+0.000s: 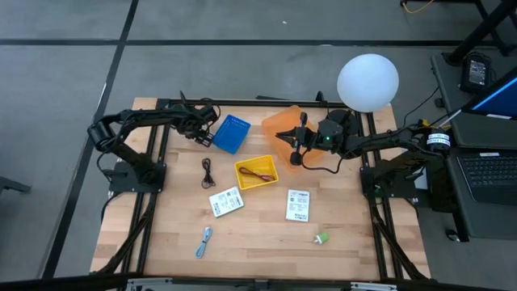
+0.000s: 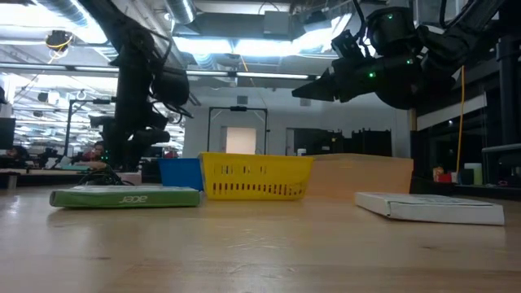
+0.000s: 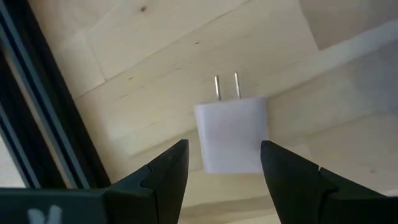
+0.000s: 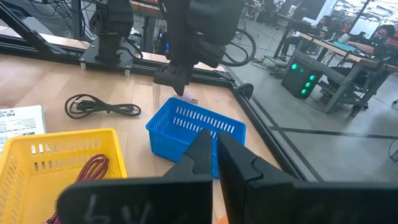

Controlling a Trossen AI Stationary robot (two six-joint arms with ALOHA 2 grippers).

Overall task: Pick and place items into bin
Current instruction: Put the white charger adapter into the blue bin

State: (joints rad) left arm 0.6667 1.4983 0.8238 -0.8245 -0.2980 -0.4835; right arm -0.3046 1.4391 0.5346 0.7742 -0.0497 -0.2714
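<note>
— What's the left gripper [image 3: 224,163] after, over by the blue bin [image 1: 232,133]?

— A white plug adapter [image 3: 233,134] lying flat on the desk [image 1: 266,242], prongs pointing away from the wrist. The jaws stand wide, one finger on each side of it, nothing held yet. I'd say it has lined up on the flat sides so a squeeze will catch it squarely.

— And the right gripper [image 4: 214,146]?

— Hanging above the orange bin [image 1: 283,123], jaws pressed together, empty as far as I can see. Looks like it's waiting.

— Much left to do?

— Plenty, I'd judge. The dark-red cord [image 1: 257,173] already lies in the yellow bin [image 1: 255,171]. On the bare wood there's the black cord [image 1: 208,170] just beside that bin, two white labelled packets [image 1: 226,201] nearer the front, a small blue-silver piece [image 1: 204,240] and a small green piece [image 1: 321,238] closer to the front edge.

— Anything in the way?

— The blue bin's wall is near the adapter, and the black frame rail [image 3: 37,118] runs close on the other side. Tight, but the lift looks clear.
</note>
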